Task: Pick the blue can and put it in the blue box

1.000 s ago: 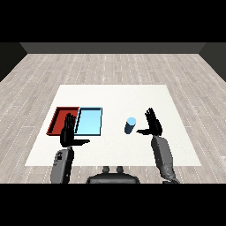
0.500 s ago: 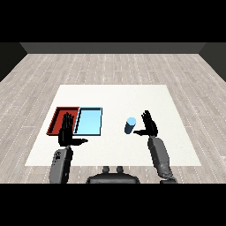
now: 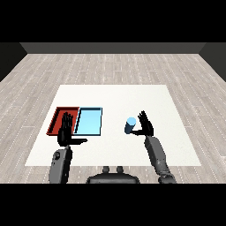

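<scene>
Blue can [image 3: 130,125] stands beside the open, empty right robot hand [image 3: 145,126], label unreadable.

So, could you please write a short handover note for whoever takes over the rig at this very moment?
Right hand: open, fingers straight, right beside the can, not curled round it.
Left hand: open, idle over the near edge of the red tray.
Can: upright on the table, right of the blue tray, which holds nothing.
Done: right hand is at the can.
Left: close on the can, lift it, carry it left, set it in the blue tray.
</scene>
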Tool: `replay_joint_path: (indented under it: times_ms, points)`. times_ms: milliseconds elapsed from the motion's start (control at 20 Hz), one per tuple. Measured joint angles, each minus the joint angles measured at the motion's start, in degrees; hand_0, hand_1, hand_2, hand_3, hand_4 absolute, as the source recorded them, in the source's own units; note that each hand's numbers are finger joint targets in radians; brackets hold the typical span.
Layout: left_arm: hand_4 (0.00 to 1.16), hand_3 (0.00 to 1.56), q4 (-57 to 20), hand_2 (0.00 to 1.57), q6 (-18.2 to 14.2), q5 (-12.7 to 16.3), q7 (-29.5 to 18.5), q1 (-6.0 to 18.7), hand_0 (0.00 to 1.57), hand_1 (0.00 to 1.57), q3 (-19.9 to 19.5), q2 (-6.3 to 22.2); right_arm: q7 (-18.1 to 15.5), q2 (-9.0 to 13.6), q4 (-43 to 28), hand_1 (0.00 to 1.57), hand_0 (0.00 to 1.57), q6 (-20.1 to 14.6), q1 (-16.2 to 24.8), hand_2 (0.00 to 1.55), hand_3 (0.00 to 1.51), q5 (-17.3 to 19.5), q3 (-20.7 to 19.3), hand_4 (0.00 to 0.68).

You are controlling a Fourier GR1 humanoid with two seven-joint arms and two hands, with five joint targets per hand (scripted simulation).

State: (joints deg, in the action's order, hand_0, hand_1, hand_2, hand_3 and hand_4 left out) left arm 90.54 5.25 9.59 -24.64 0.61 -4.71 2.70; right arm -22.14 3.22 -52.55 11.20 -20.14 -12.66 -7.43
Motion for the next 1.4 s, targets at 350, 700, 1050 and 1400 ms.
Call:
replay_joint_path:
  times_ms: [350,700,1050,1400]
  points:
    - [0.0,0.0,0.75,0.0,0.4,0.3,0.01,-0.5,0.0,0.0,-0.27,0.3,0.89,-1.55,-0.49,0.0,0.0,-1.51,-0.27,0.0,0.0,-0.38,1.72,0.0]
    - [0.0,0.0,-1.71,0.0,-0.26,-0.51,-0.92,1.22,0.0,0.0,-0.37,0.17,-2.14,-2.11,6.6,0.0,0.0,-2.09,-4.87,0.0,0.0,0.2,1.98,0.0]
    - [0.0,0.0,1.62,0.0,-0.38,-0.58,-0.27,-1.25,0.0,0.0,0.12,-0.08,-1.28,-2.0,7.14,0.0,0.0,-2.21,-5.75,0.0,0.0,-0.55,2.36,0.0]
    - [0.0,0.0,1.81,0.0,-0.96,-0.71,-0.29,-1.34,0.0,0.0,1.03,-0.76,-4.2,-2.24,13.94,0.0,0.0,-2.41,-10.06,0.0,0.0,-0.2,2.19,0.0]
